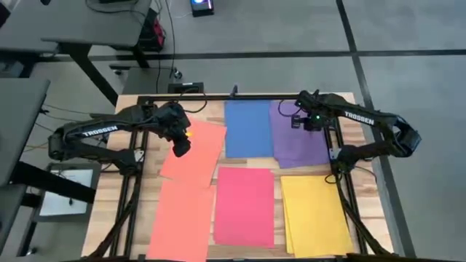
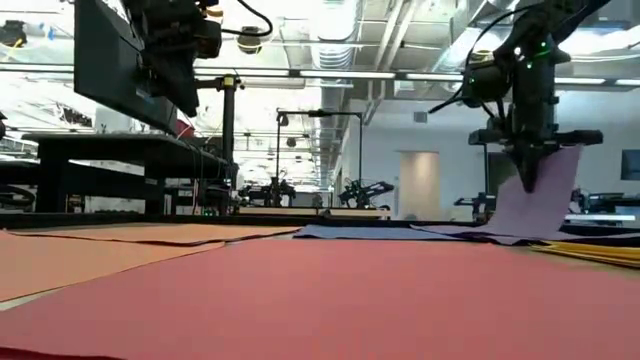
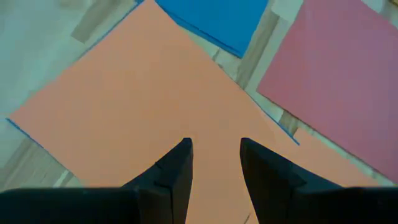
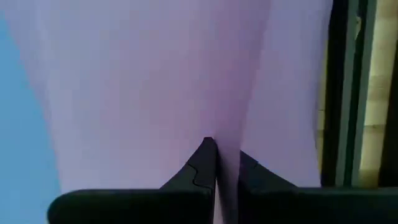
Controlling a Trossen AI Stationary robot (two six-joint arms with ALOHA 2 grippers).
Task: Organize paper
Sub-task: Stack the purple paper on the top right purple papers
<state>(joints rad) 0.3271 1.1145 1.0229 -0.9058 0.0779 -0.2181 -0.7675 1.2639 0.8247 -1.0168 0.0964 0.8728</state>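
Pale wooden surface [image 1: 109,196] carries six coloured sheets of paper laid out in two rows. At the far row lie a tilted salmon-orange sheet [image 1: 194,149], a blue sheet [image 1: 248,129] and a purple sheet [image 1: 302,142]; nearer are another salmon-orange sheet [image 1: 181,222], a pink-red sheet [image 1: 244,206] and a yellow sheet [image 1: 314,213]. Right pincer [image 4: 227,163] is clamped together on the purple sheet's edge, lifting that side off the surface so it hangs curved, as the low view shows. Left pincer [image 3: 215,149] hovers over the tilted salmon-orange sheet with its fingers apart, holding nothing.
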